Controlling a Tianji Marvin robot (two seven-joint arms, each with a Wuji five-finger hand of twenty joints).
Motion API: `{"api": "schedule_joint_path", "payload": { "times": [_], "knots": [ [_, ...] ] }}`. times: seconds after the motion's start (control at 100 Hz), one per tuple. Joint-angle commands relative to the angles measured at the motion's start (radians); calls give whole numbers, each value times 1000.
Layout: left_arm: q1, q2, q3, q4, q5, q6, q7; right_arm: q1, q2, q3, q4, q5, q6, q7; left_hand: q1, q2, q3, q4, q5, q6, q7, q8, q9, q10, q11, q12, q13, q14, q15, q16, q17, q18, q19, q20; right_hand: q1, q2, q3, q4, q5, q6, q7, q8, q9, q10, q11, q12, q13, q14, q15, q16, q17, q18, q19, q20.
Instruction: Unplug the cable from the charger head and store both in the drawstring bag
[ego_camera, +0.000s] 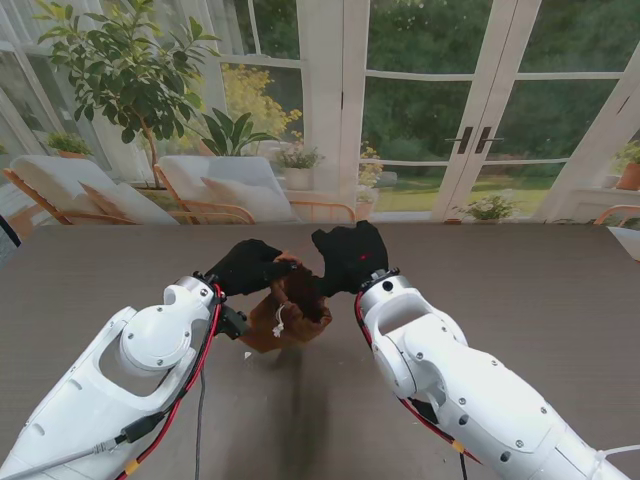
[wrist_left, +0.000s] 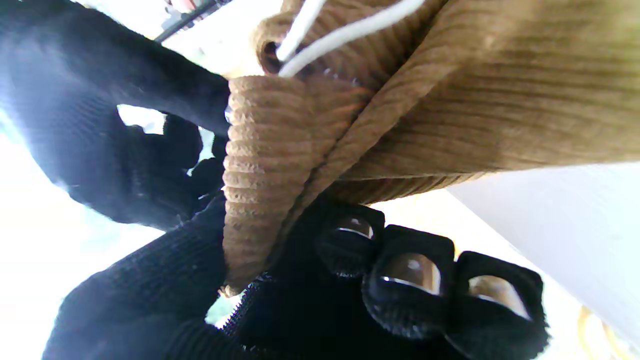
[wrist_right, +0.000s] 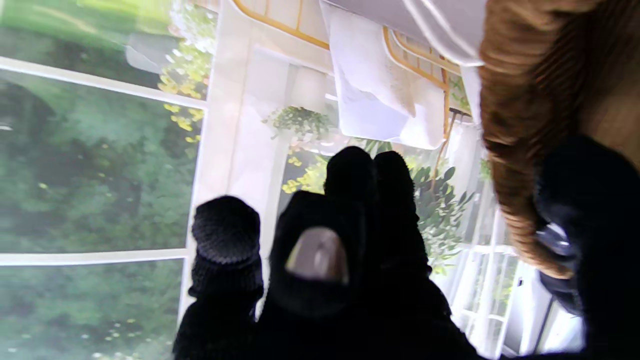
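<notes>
I hold the brown bag (ego_camera: 290, 312) up over the middle of the table (ego_camera: 520, 290), my left hand (ego_camera: 243, 267) pinching its rim and my right hand (ego_camera: 350, 257) beside its mouth. The ribbed cloth is soft and light and folds easily, so the rim is the best place to grip. My left wrist view shows the white drawstring (wrist_left: 345, 32); cable and charger are probably inside, unseen.
</notes>
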Motion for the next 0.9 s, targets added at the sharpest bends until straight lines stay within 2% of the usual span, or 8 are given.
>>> {"api": "schedule_joint_path", "payload": {
  "times": [0.0,0.09,0.19,0.32,0.44,0.61,0.73,0.89],
  "knots": [
    [4,11,-10,-4,-4,-3,-33,-11,2,16,-2,13,10,20,76,68,-53,0,-17,94,-8,22,-11,16,-20,32,-32,15,10,35,-41,-39,77,73,7,40,-38,35,-35,-12,-18,7,-34,41,-18,-38,17,50,-57,-31,357,56,-53,38],
    [10,23,-25,-8,-12,-31,-82,-18,3,43,8,41,6,30,148,132,-183,-23,-82,103,-29,38,-84,32,-30,55,-114,18,-3,72,-130,-59,9,166,-5,76,-34,44,-34,-23,-25,9,-41,54,-49,-68,14,92,-143,-62,317,75,-84,45],
    [11,34,-33,-3,-8,-70,-118,-26,5,69,17,77,1,48,184,172,-252,-51,-129,98,-30,47,-138,37,-28,60,-175,14,-13,91,-200,-83,-42,239,-16,109,-13,52,-16,-45,-35,12,-39,67,-78,-97,11,130,-225,-85,289,95,-108,47],
    [5,42,-32,7,6,-105,-144,-47,7,101,13,147,-3,88,189,167,-255,-69,-156,82,-12,55,-166,36,-26,62,-206,16,-21,99,-240,-94,-65,265,-8,143,-1,49,10,-69,-55,21,-41,91,-125,-136,4,189,-353,-113,235,128,-146,50],
    [0,44,-30,13,8,-118,-151,-74,7,127,15,203,-43,92,186,162,-246,-76,-159,75,-3,55,-169,34,-26,62,-210,13,-24,101,-247,-97,-72,275,-9,140,-1,48,21,-84,-68,28,-44,94,-158,-160,-26,211,-439,-124,195,142,-177,48],
    [3,45,-35,9,6,-115,-153,-124,2,167,30,263,-128,33,179,158,-233,-82,-158,75,-1,47,-170,36,-27,59,-210,13,-25,103,-248,-98,-77,287,10,50,23,43,-14,-77,-87,30,-68,89,-182,-175,-60,216,-485,-124,152,151,-203,51],
    [5,44,-39,6,5,-113,-152,-143,5,183,42,275,-188,26,176,156,-226,-83,-155,77,-2,43,-167,37,-27,57,-207,17,-29,103,-248,-94,-78,296,28,-44,58,30,-49,-90,-112,21,-118,83,-203,-184,-108,216,-511,-118,103,156,-231,62],
    [6,45,-42,8,5,-121,-154,-155,4,182,63,307,-240,15,173,156,-221,-83,-151,77,-1,41,-163,34,-27,55,-200,15,-29,102,-242,-95,-76,302,36,-110,67,17,-52,-99,-122,14,-153,87,-222,-194,-147,225,-529,-119,65,164,-253,70]
  ]
}}
